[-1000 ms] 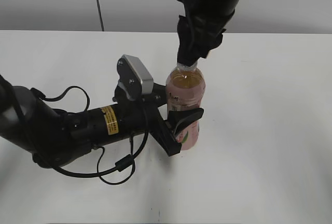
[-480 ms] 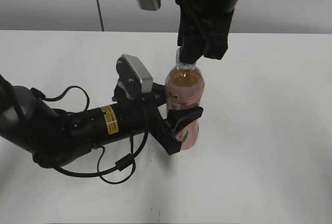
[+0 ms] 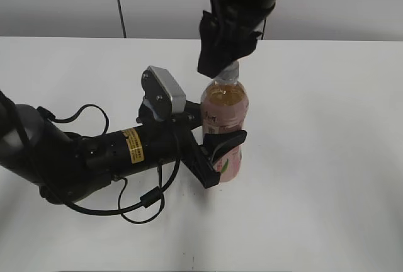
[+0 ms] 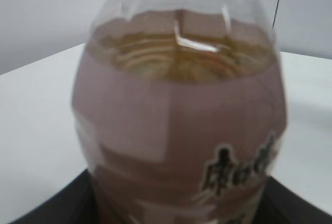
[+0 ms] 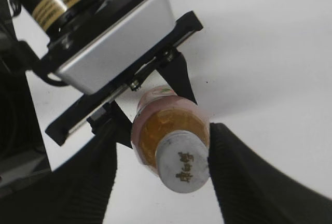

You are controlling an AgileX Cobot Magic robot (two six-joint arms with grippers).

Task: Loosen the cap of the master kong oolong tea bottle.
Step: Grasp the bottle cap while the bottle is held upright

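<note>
The master kong oolong tea bottle [image 3: 225,118] stands upright on the white table [image 3: 327,171], filled with amber-pink tea. My left gripper [image 3: 221,158] is shut on the bottle's lower body; the bottle fills the left wrist view [image 4: 176,120], with dark fingers [image 4: 46,208] at its sides. The white cap [image 5: 182,168] with a dark printed mark sits on the neck and also shows in the exterior view [image 3: 230,69]. My right gripper [image 5: 165,130] hangs over the cap, open. Its right finger [image 5: 233,162] lies against the cap; its left finger [image 5: 98,172] stands apart.
The left arm [image 3: 94,152] lies low across the table's left half with a looped black cable [image 3: 148,199] beside it. The right arm [image 3: 242,1] comes down from the top centre. A grey wall with a thin dark line [image 3: 119,7] is behind.
My right gripper has turned about the bottle's top and shifted left, and the cap now shows beside its fingers. The bottle and my left gripper have stayed put.
</note>
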